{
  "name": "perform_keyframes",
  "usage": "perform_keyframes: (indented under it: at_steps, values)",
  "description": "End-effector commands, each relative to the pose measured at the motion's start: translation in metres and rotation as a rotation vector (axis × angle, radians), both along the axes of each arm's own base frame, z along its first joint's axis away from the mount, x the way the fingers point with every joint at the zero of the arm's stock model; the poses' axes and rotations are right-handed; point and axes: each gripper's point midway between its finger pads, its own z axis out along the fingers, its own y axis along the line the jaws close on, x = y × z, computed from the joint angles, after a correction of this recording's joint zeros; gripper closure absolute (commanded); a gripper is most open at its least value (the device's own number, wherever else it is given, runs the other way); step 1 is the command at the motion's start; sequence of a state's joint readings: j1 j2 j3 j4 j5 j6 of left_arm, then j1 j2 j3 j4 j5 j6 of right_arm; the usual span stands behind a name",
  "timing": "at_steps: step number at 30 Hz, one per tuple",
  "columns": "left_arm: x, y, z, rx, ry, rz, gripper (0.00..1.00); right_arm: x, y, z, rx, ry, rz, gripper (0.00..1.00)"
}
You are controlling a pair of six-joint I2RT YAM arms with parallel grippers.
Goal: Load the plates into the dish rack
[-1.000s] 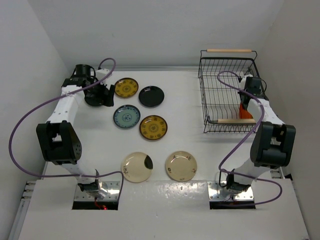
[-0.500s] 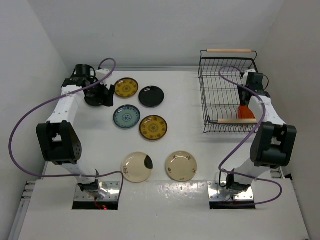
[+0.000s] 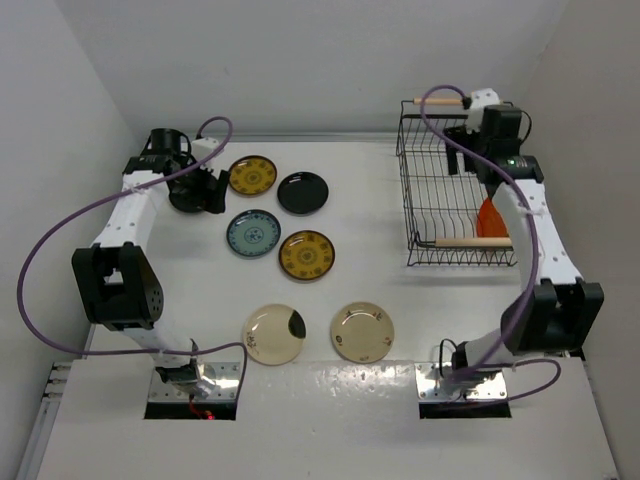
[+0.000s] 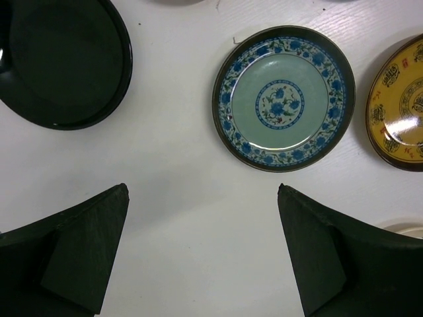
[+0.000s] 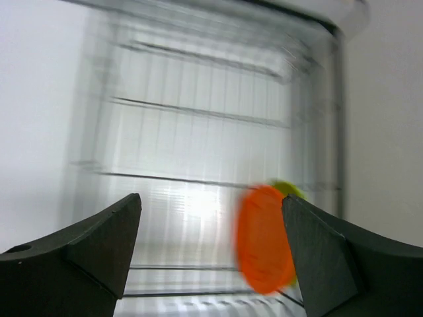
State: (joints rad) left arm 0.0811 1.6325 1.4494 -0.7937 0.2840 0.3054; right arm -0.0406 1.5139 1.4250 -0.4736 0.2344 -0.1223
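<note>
Seven plates lie on the table: a mustard-yellow plate (image 3: 252, 176), two glossy black plates (image 3: 302, 193), a blue-grey plate (image 3: 253, 233), a second mustard-yellow plate (image 3: 306, 255) and two cream plates (image 3: 274, 334) (image 3: 362, 331). My left gripper (image 3: 212, 190) hangs open and empty over bare table, just short of the blue-grey plate (image 4: 284, 98) and one black plate (image 4: 63, 63). The dish rack (image 3: 440, 200) holds an orange-red plate (image 3: 492, 217) on edge at its near right. My right gripper (image 3: 458, 158) is open and empty above the rack, with the orange-red plate (image 5: 264, 238) and a lime green plate (image 5: 289, 189) below it.
The rack has pale wooden handles at its far end (image 3: 458, 101) and near end (image 3: 472, 241). White walls close in the table at the back and both sides, the right wall close beside the rack. The right wrist view is blurred by motion.
My right gripper has opened, let go of the orange-red plate in the rack, and risen toward the rack's far end. The left arm has not moved.
</note>
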Motion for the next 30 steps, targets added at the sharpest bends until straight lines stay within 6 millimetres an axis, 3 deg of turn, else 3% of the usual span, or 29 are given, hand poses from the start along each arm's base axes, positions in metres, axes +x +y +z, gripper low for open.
perform_keyframes:
  at_steps: [1,3,4,5,6,7,9,11,12,14,15,16,18,25,27,30]
  values:
    - [0.001,0.007,0.024,0.024,-0.078,0.015,0.00,-0.031,0.127,0.038,0.182,-0.044,0.342,0.15]
    - [-0.003,0.003,0.029,0.025,-0.093,0.006,0.00,-0.053,0.159,0.025,0.205,0.008,0.422,0.18]
    - [-0.005,0.004,0.026,0.031,-0.083,0.011,0.00,-0.067,0.187,0.019,0.214,0.031,0.489,0.20]
    - [-0.008,0.004,0.027,0.032,-0.086,0.011,0.00,-0.089,0.213,-0.008,0.243,0.113,0.534,0.23]
    - [-0.011,0.002,0.027,0.040,-0.086,0.008,0.00,-0.106,0.235,-0.014,0.255,0.139,0.587,0.23]
    - [-0.015,0.004,0.026,0.047,-0.084,0.014,0.00,-0.120,0.241,-0.040,0.249,0.203,0.604,0.23]
    - [-0.020,0.002,0.022,0.055,-0.074,0.011,0.00,-0.146,0.268,-0.056,0.274,0.250,0.659,0.23]
    - [-0.026,0.006,0.014,0.077,-0.054,0.027,0.02,-0.165,0.279,-0.078,0.285,0.300,0.671,0.22]
    - [-0.028,0.005,0.011,0.088,-0.044,0.024,0.02,-0.177,0.278,-0.097,0.328,0.351,0.612,0.21]
    - [-0.033,0.005,0.004,0.102,-0.026,0.036,0.02,-0.192,0.282,-0.110,0.344,0.387,0.550,0.21]
    - [-0.034,0.007,0.008,0.110,-0.037,0.042,0.02,-0.207,0.281,-0.129,0.347,0.439,0.509,0.21]
    - [-0.037,0.007,0.002,0.109,-0.021,0.041,0.02,-0.208,0.271,-0.137,0.305,0.441,0.460,0.21]
    - [-0.041,0.003,0.006,0.110,-0.036,0.031,0.02,-0.232,0.269,-0.153,0.296,0.477,0.404,0.21]
    - [-0.046,-0.010,0.003,0.101,-0.028,-0.006,0.02,-0.265,0.240,-0.206,0.266,0.563,0.214,0.21]
    - [-0.046,-0.014,0.006,0.101,-0.038,-0.017,0.02,-0.266,0.240,-0.211,0.273,0.557,0.201,0.22]
    - [-0.051,-0.017,0.003,0.101,-0.031,-0.027,0.02,-0.282,0.221,-0.235,0.256,0.589,0.156,0.25]
